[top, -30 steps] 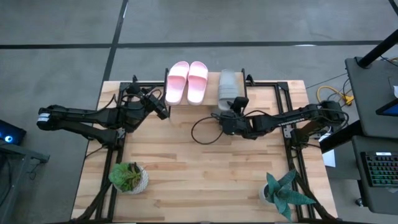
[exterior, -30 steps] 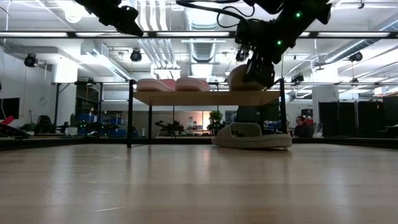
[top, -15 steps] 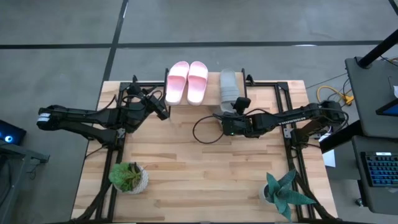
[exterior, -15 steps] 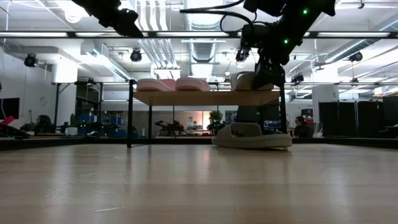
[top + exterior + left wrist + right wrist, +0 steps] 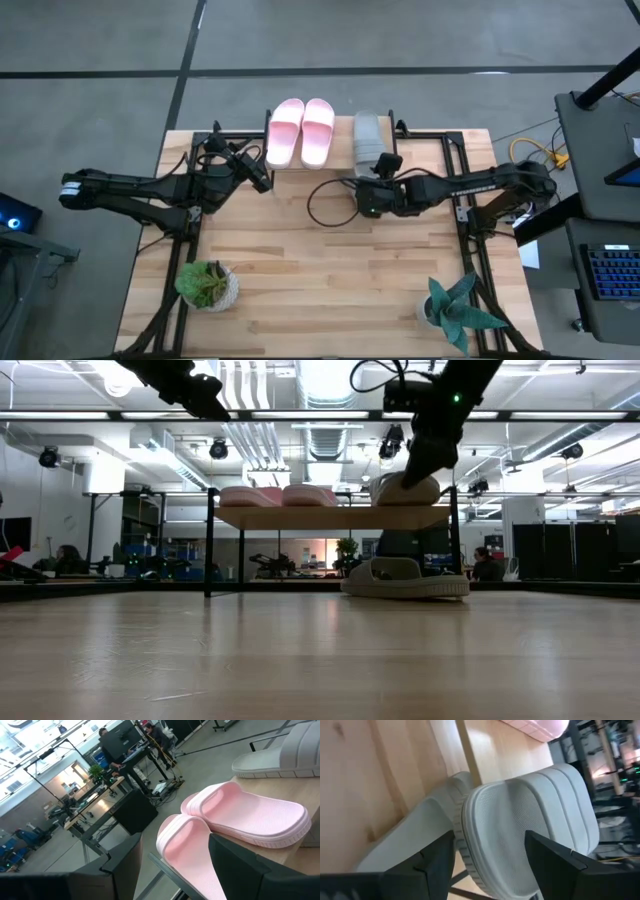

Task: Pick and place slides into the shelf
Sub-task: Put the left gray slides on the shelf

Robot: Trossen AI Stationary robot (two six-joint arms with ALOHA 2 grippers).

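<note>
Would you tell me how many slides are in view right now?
4: two pink slides side by side on the shelf, one grey slide on the shelf's right end, one grey slide on the table beneath it.

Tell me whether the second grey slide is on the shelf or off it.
Off: this grey slide lies on the table under the shelf; the other rests on top.

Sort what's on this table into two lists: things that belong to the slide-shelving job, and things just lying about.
Job:
- two pink slides on the shelf
- grey slide on the shelf
- grey slide on the tabletop, beneath the shelf
- right tool, at the shelf's grey slide
- left tool, waiting by the pink pair

Lying about:
- leafy potted plant
- spiky potted plant
</note>
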